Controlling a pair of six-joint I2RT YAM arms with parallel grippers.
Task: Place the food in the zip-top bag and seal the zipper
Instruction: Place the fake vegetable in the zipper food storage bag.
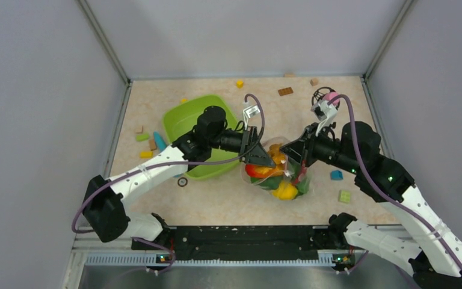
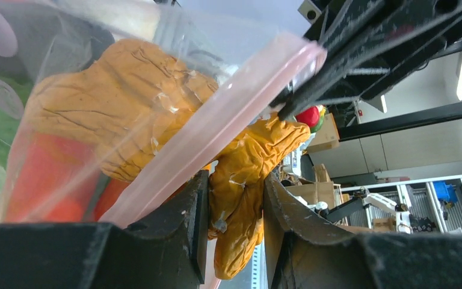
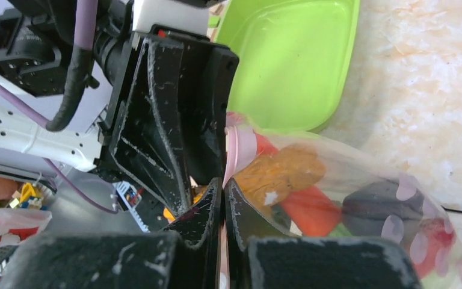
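Table [image 1: 216, 205], beige marbled, enclosed by grey walls; scattered blocks [image 1: 285, 91], lime tray [image 1: 183, 117] left of centre. Zip-top bag [image 1: 277, 174] at centre beside tray, held by the right hand, food [image 1: 284, 191] inside. Left hand [image 2: 234, 180] clamped on an orange piece; right hand [image 3: 224, 186] pinched together on zipper [image 2: 216, 129]. Food kinds blurred behind plastic; seal indeterminate.

My left gripper [image 1: 269, 161] and right gripper [image 1: 303, 167] meet almost nose to nose over the bag [image 1: 283, 182] mid-bench, with little gap between them. The tray [image 1: 183, 117] hems in my left arm on the far-left side. Loose blocks [image 1: 336, 175] dot the left, right and far edges. Bare bench runs along the near edge and behind the bag.
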